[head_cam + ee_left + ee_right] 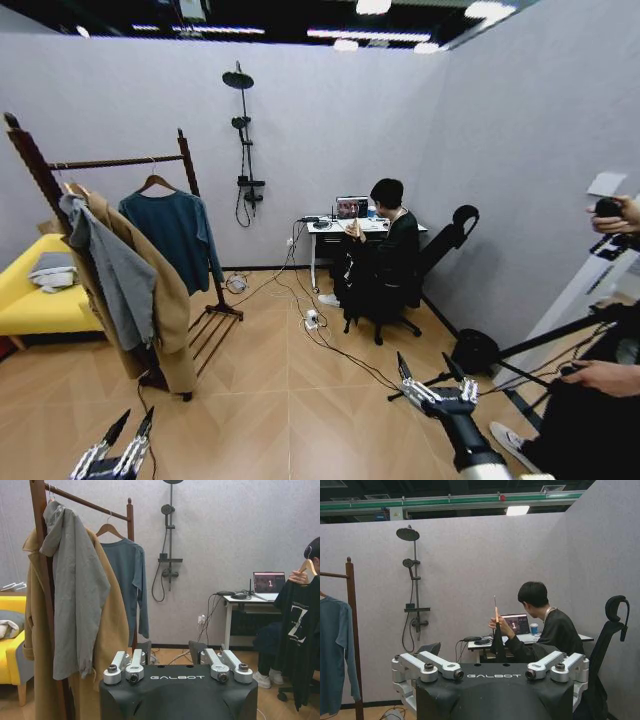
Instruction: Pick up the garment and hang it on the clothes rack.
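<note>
Garment (300, 630) hung from a seated person's hand (298, 576), offered for pickup; my left gripper (118, 446) and right gripper (437, 383) waited open, low, well short.

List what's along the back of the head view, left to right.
Yellow sofa → clothes rack → teal sweater → wall shower → desk → seated person holding the garment → black office chair.

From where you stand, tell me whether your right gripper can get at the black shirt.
Probably not. The garment is held up by the seated person at the desk, well beyond the right gripper, with open floor between.
</note>
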`<state>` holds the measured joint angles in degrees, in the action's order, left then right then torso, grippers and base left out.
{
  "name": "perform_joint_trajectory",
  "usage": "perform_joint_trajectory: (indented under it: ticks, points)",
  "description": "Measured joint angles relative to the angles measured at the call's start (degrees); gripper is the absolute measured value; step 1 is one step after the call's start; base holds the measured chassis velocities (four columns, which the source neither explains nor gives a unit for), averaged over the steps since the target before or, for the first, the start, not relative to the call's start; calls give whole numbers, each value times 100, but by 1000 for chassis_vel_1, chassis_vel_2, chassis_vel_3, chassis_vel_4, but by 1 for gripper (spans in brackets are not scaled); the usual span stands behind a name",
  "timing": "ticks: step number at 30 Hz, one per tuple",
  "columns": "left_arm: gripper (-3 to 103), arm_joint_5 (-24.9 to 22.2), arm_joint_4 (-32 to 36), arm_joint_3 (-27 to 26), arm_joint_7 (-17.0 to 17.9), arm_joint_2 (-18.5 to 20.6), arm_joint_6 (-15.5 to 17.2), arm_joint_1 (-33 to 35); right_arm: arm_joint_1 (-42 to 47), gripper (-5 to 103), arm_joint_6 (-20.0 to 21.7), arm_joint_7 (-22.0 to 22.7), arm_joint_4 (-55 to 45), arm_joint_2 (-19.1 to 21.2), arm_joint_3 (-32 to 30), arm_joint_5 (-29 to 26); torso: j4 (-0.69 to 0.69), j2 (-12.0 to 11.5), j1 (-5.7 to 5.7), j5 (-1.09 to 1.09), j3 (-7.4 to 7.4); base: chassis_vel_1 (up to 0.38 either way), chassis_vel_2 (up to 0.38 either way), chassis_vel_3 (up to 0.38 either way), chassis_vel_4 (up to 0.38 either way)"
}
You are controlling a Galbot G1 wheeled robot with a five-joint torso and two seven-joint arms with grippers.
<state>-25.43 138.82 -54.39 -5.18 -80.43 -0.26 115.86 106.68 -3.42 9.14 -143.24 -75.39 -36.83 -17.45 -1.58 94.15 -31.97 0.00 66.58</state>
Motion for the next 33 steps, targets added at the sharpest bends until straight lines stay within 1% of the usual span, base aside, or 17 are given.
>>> perform_joint_trajectory:
  ticks: [11, 13, 14, 15, 17, 19, 21, 22, 24, 27, 33]
  points:
    - [46, 0, 0, 0, 0, 0, 0, 0, 33, 100, -84, -17, 0, -29, 3, 22, 0, 0, 0, 0, 0, 0, 0, 0, 0]
    - [46, 0, 0, 0, 0, 0, 0, 0, 41, 100, -35, 64, 0, -24, -16, -190, 0, 0, 0, 0, 0, 0, 0, 0, 0]
    - [46, 0, 0, 0, 0, 0, 0, 0, 41, 100, -35, 64, 0, -24, -16, -190, 0, 0, 0, 0, 0, 0, 0, 0, 0]
    - [46, 0, 0, 0, 0, 0, 0, 0, 44, 100, 41, 140, 0, -17, -24, -362, 0, 0, 0, 0, 0, 0, 0, 0, 0]
    - [46, 0, 0, 0, 0, 0, 0, 0, 40, 100, 53, 161, 0, -17, -46, -342, 0, 0, 0, 0, 0, 0, 0, 0, 0]
    - [46, 0, 0, 0, 0, 0, 0, 0, 43, 100, 75, 190, 0, -16, -93, -156, 0, 0, 0, 0, 0, 0, 0, 0, 0]
    - [46, 0, 0, 0, 0, 0, 0, 0, 46, 100, 81, 198, 0, -10, -100, -129, 0, 0, 0, 0, 0, 0, 0, 0, 0]
    - [46, 0, 0, 0, 0, 0, 0, 0, 51, 100, 127, 219, -1, -1, -102, -106, 0, 0, 0, 0, 0, 0, 0, 0, 0]
    - [46, 0, 0, 0, 0, 0, 0, 0, 65, 100, 393, 228, 0, 16, -100, -100, 0, 0, 0, 0, 0, 0, 0, 0, 0]
    - [46, 0, 0, 0, 0, 0, 0, 0, 38, 100, 462, 212, 0, 20, -85, -101, 0, 0, 0, 0, 0, 0, 0, 0, 0]
    - [46, 0, 0, 0, 0, 0, 0, 0, 6, 100, 363, 186, 0, 15, -59, -66, 0, 1, 0, 0, 0, 0, 0, 0, 0]
